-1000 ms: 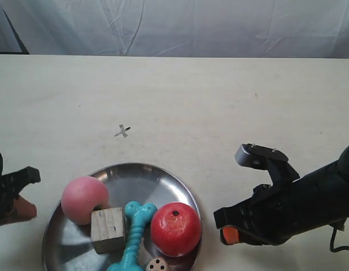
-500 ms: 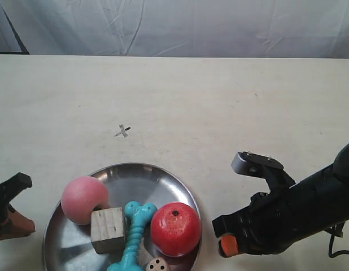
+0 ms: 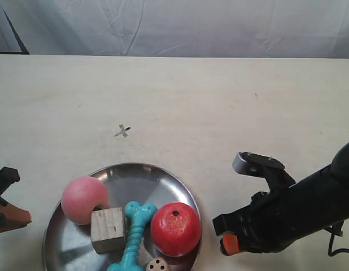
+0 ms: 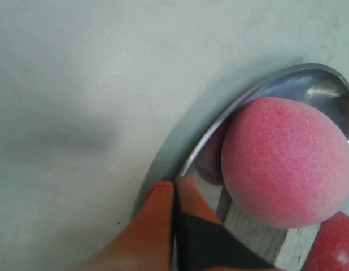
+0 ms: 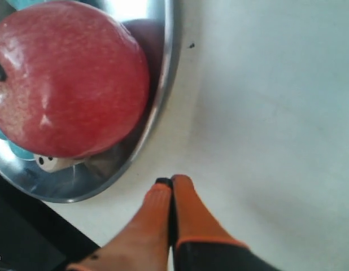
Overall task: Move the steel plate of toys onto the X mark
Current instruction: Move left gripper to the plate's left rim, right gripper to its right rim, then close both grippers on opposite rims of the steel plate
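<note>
While steel plate [image 3: 135, 180] stays short of X mark [image 3: 123, 131], left gripper [image 4: 174, 185], closed, retreated outward; right gripper [image 5: 170, 182] closed beside plate.

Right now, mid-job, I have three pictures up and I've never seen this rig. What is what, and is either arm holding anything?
This is a robot with two arms, each ending in a two-fingered gripper. The wide picture comes from a camera off the arms. The other two come from a camera on each wrist.

On the table sits a steel plate. It carries a pink ball, a red ball, a teal bone, a wooden cube and a die. The X mark is drawn on the table, apart from the plate.

The left gripper is near the pink ball and the right gripper near the red ball. Both have their fingers pressed together by the rim, seemingly holding nothing.
</note>
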`<move>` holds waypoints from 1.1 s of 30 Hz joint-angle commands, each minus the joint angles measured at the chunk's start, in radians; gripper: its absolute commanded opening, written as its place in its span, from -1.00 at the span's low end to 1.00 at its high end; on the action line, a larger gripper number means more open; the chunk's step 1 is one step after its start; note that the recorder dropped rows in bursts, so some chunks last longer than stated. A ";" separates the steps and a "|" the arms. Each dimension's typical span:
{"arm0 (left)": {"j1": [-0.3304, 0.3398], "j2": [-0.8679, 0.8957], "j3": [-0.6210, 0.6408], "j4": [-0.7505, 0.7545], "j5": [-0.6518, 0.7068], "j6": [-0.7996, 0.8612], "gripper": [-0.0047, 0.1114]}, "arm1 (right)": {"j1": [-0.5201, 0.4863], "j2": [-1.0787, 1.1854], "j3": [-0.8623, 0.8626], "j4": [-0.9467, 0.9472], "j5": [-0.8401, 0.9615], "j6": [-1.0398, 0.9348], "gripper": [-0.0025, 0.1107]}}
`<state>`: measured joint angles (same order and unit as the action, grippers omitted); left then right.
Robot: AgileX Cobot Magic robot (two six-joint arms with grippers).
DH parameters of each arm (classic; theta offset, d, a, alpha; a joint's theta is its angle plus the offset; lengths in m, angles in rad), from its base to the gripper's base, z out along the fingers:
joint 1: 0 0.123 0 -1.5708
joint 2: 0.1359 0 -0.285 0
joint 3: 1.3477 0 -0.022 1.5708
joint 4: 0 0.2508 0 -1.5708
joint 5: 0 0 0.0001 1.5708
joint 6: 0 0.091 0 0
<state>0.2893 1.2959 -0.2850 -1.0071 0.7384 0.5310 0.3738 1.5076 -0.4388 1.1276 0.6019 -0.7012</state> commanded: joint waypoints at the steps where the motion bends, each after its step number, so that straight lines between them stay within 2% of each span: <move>1: 0.007 -0.005 0.006 -0.041 -0.026 0.063 -0.92 | -0.002 0.004 0.005 0.006 0.022 -0.005 -0.97; 4: 0.007 -0.005 0.022 -0.136 -0.013 0.190 -0.82 | -0.002 0.004 0.005 0.006 0.021 -0.005 -0.97; 7: 0.007 -0.005 0.050 -0.220 0.008 0.320 -0.58 | -0.002 0.004 0.005 0.006 0.021 -0.005 -0.97; 11: 0.007 -0.005 0.057 -0.205 -0.042 0.329 -0.24 | -0.002 0.004 0.005 0.000 0.018 -0.005 -0.97; 17: 0.007 -0.005 0.070 -0.200 -0.053 0.312 -0.23 | -0.002 0.004 0.005 0.007 -0.025 -0.008 -0.97; 26: -0.142 -0.005 0.081 -0.219 -0.141 0.316 -0.23 | -0.002 0.004 0.005 0.093 -0.051 -0.008 -0.97; 33: -0.154 -0.005 0.081 -0.222 -0.178 0.314 -0.23 | -0.002 0.004 0.005 0.115 -0.082 -0.008 -0.97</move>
<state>0.1462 1.2959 -0.2091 -1.2143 0.5773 0.8411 0.3738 1.5114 -0.4351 1.2344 0.5279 -0.7013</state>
